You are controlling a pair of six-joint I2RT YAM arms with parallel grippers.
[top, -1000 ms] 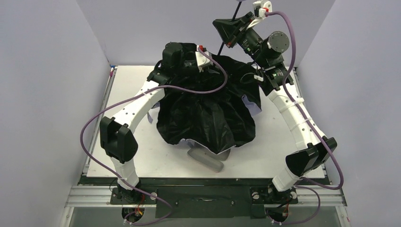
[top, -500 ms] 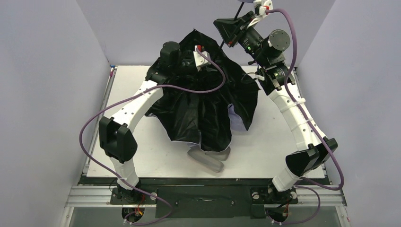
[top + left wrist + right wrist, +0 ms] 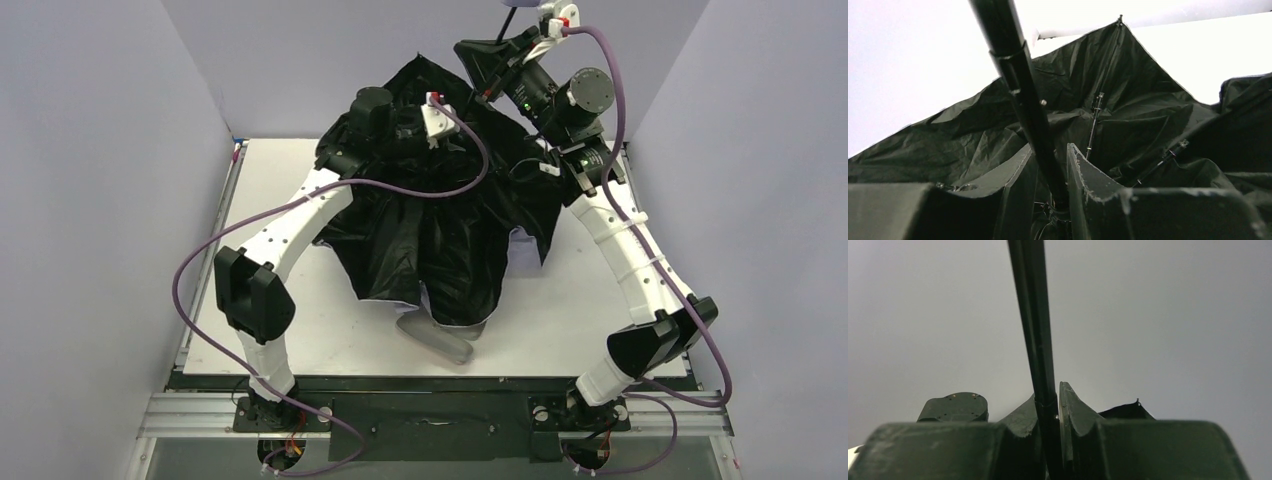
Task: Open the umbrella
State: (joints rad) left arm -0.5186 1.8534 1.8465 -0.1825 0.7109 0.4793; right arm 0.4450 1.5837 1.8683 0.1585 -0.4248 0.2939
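The umbrella [image 3: 430, 240] still hangs in loose folds; right gripper [image 3: 1048, 390] pinches its shaft [image 3: 1035, 315], left gripper [image 3: 1050, 145] straddles it, grip unclear.

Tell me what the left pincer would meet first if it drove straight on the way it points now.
Most likely the umbrella's black lining: the left pincer straddles the shaft and points into the folds of that lining, which fill the view ahead. How near they lie is hard to judge.

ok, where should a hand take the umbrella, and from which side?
The bare black shaft past the fabric, from the side, square across it: it is thin, straight and clear of cloth there. The right hand clamps it that way.
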